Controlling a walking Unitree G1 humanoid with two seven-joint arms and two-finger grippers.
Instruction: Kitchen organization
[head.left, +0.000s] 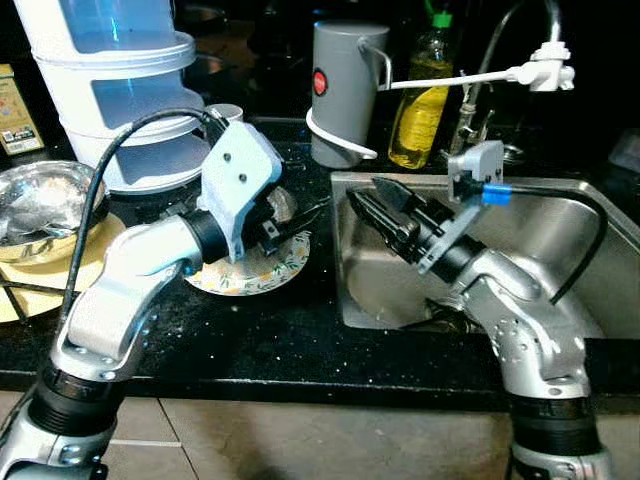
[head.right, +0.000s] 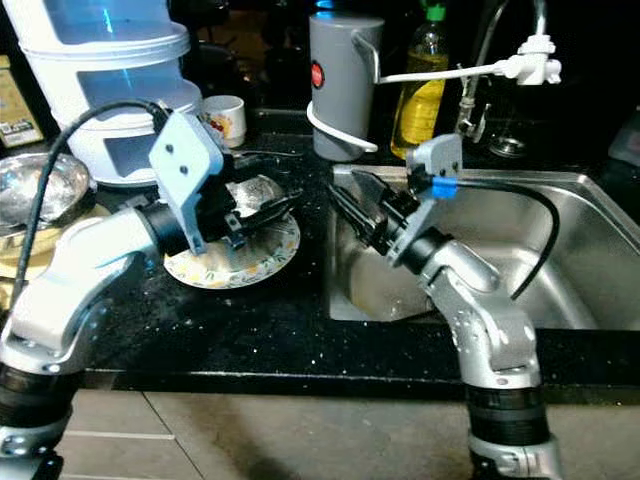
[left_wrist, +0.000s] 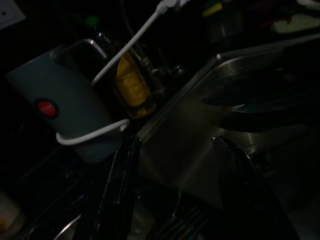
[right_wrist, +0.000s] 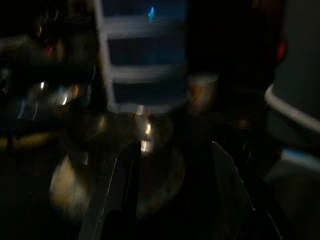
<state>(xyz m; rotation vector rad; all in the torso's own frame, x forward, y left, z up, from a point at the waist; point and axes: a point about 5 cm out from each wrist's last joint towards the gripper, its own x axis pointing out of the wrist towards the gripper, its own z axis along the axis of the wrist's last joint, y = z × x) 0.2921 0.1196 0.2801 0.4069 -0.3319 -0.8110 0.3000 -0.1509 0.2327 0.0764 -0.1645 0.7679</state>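
A floral plate (head.right: 245, 262) lies on the black countertop (head.right: 250, 330), just left of the steel sink (head.right: 570, 270). Something shiny rests on the plate, too hidden to identify. The left gripper (head.right: 262, 212) hovers over the plate, fingers pointing right toward the sink; the left wrist view shows its two fingers (left_wrist: 117, 195) spread apart with nothing between them. The right gripper (head.right: 355, 205) hangs over the sink's left edge, pointing left toward the plate, its fingers (right_wrist: 117, 190) likewise parted and holding nothing. Beyond the plate, at the far side of the counter, stand a small cup (head.right: 224, 118), a grey kettle (head.right: 343, 85) with a white cord, and a bottle of yellow dish soap. A tall white stacked container (head.right: 105, 80) stands at the far left, with a steel bowl (head.right: 35, 190) nearer. A faucet (head.right: 520, 60) rises behind the sink.
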